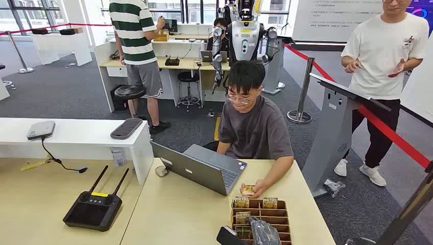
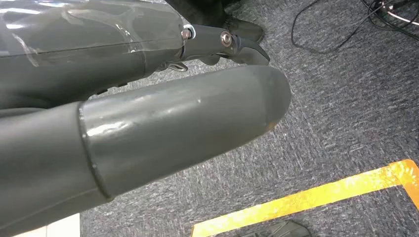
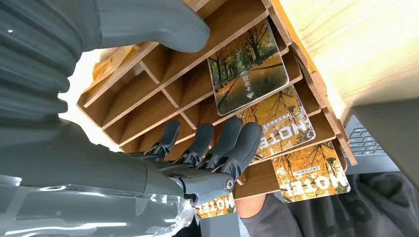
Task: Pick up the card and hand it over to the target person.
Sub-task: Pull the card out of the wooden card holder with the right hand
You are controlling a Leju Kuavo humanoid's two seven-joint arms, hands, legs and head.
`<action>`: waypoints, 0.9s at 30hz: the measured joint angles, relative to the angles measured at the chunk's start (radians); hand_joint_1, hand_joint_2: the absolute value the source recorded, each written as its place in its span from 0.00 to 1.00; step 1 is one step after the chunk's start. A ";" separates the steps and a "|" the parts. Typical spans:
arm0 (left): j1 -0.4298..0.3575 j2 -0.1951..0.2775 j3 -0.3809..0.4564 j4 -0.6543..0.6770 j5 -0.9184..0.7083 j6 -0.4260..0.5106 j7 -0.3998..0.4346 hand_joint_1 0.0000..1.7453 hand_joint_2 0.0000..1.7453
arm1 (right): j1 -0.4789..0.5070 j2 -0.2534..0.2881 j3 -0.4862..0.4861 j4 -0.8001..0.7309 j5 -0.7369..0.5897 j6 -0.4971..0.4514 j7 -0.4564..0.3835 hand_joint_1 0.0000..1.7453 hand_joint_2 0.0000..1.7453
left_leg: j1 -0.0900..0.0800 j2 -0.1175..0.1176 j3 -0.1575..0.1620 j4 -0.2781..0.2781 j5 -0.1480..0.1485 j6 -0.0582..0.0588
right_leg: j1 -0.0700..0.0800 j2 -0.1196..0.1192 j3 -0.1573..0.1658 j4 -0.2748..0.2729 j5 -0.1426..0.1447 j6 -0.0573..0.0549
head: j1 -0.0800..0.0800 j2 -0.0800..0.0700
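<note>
While a seated person (image 1: 251, 125) in a grey shirt leans over the pale wooden surface (image 1: 178, 214), the robot's right hand (image 1: 263, 232) sits low at the wooden card rack (image 1: 261, 219), just in front of that person. From the right wrist view, the right hand (image 3: 207, 148) has its dark fingers (image 3: 242, 143) extended side by side over the rack's slots, their tips lying against the wooden dividers beside a card (image 3: 248, 69) printed with autumn trees; the thumb (image 3: 148, 24) stretches apart along the rack's far side, and nothing is pinched between them. More cards marked HOTEL (image 3: 284, 131) stand in neighbouring slots (one partly hidden behind the fingers). The person's hand (image 1: 254, 190) holds another card (image 1: 248, 190) just beyond the rack. An open laptop (image 1: 201, 166) stands beside the rack, and a black controller with two antennas (image 1: 94, 206) lies well apart. The left hand (image 2: 148, 128) hangs over grey carpet (image 2: 346, 98) near a yellow floor line (image 2: 316, 195); whether its fingers are spread or curled I cannot tell.
</note>
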 joint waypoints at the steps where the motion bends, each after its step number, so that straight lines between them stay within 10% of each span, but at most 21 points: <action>1: 0.000 0.000 0.000 0.000 0.000 0.000 0.000 0.00 0.00 | 0.000 0.000 0.000 0.000 0.000 0.000 0.000 0.39 1.00 | 0.000 0.000 0.000 -0.001 0.000 0.000 | 0.000 0.000 0.000 0.000 0.000 0.000 | 0.000 0.000; 20: -0.004 0.002 0.001 -0.001 -0.007 -0.005 0.006 0.00 0.00 | -0.010 0.009 0.020 0.040 0.008 0.031 0.004 0.46 1.00 | 0.000 0.000 0.000 0.000 0.000 0.000 | 0.000 0.000 0.000 0.000 0.000 0.000 | 0.000 0.000; 27: -0.002 0.001 0.007 -0.001 -0.009 -0.004 0.004 0.00 0.00 | -0.008 0.011 0.002 0.021 -0.010 0.013 -0.006 0.66 1.00 | 0.000 0.000 0.000 0.000 0.000 0.000 | 0.000 0.000 0.000 0.000 0.000 0.000 | 0.000 0.000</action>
